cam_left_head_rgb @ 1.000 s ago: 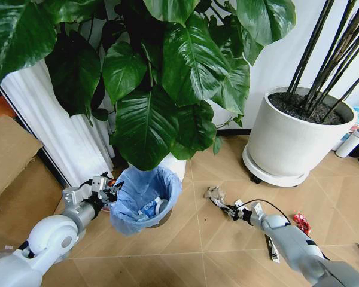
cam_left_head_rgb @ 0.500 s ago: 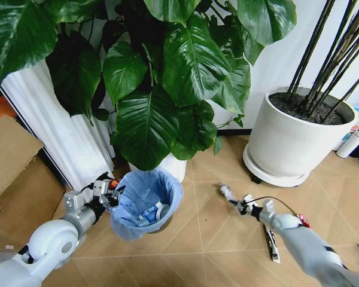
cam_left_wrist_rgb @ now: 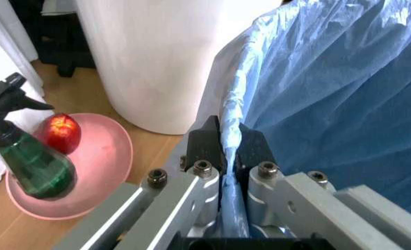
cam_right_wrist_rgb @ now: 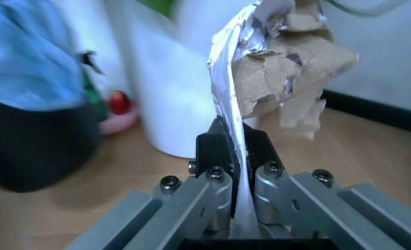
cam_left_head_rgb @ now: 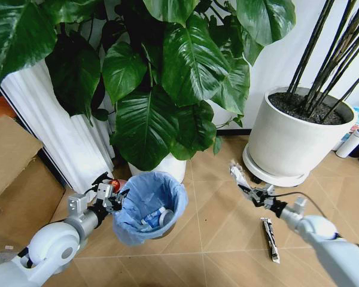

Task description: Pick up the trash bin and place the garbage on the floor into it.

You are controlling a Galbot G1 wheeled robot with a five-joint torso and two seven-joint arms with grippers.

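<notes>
Trash bin point(cam_left_head_rgb: 148, 206): round, dark, lined with a light blue bag; stands on the chevron wood floor point(cam_left_head_rgb: 215, 239) just in front of the white pot of the broad-leaved plant point(cam_left_head_rgb: 161, 89). Litter lies inside it.

Left gripper point(cam_left_head_rgb: 115, 197): at the bin's near-left rim. The left wrist view shows the jaws pinched together on the folded bag edge point(cam_left_wrist_rgb: 231, 130).

Right gripper point(cam_left_head_rgb: 246, 190): raised above the floor, between the bin and the large white pot point(cam_left_head_rgb: 293, 134). The right wrist view shows the jaws clamped on a torn brown-and-silver wrapper scrap point(cam_right_wrist_rgb: 275, 78); from the head it is a small pale tuft point(cam_left_head_rgb: 235, 171).

The left wrist view shows a pink dish point(cam_left_wrist_rgb: 87, 177) holding a red apple point(cam_left_wrist_rgb: 61, 131), with a green spray bottle point(cam_left_wrist_rgb: 24, 156) beside it.

Stick wrapper point(cam_left_head_rgb: 269, 238): flat on the floor below the right forearm. The floor between bin and wrapper is open.
</notes>
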